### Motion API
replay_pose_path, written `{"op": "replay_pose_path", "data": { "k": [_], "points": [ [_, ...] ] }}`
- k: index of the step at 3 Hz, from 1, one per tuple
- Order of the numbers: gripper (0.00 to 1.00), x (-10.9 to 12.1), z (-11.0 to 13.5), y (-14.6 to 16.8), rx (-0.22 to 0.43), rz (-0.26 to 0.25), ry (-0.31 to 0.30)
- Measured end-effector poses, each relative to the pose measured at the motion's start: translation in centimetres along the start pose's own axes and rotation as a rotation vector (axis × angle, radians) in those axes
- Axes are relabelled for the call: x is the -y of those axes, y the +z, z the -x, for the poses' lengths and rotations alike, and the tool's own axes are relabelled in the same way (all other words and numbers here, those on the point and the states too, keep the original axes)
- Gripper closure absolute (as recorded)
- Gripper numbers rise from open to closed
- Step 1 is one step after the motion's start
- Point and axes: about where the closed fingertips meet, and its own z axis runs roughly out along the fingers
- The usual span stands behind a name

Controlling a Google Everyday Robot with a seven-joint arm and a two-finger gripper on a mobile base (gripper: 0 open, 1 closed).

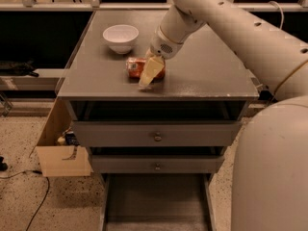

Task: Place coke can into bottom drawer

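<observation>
The coke can (135, 67) lies on its side on the grey cabinet top (202, 76), near the front edge and a little left of the middle. My gripper (148, 76) comes down from the upper right and sits right over the can's right part, partly covering it. The can's left end and a bit of its right end show. The bottom drawer (154, 198) is pulled out at the foot of the cabinet, and its flat grey floor is bare.
A white bowl (120, 36) stands on the top behind and left of the can. Two upper drawers with round knobs (157, 136) are pushed in. A cardboard box (60, 150) sits on the floor left of the cabinet. My white body (272, 177) fills the right side.
</observation>
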Motion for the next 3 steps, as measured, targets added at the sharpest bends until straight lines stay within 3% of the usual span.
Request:
{"op": "replay_pose_path", "data": {
  "k": [3],
  "points": [
    [0.95, 0.0, 0.0, 0.01, 0.0, 0.0, 0.0]
  ]
}}
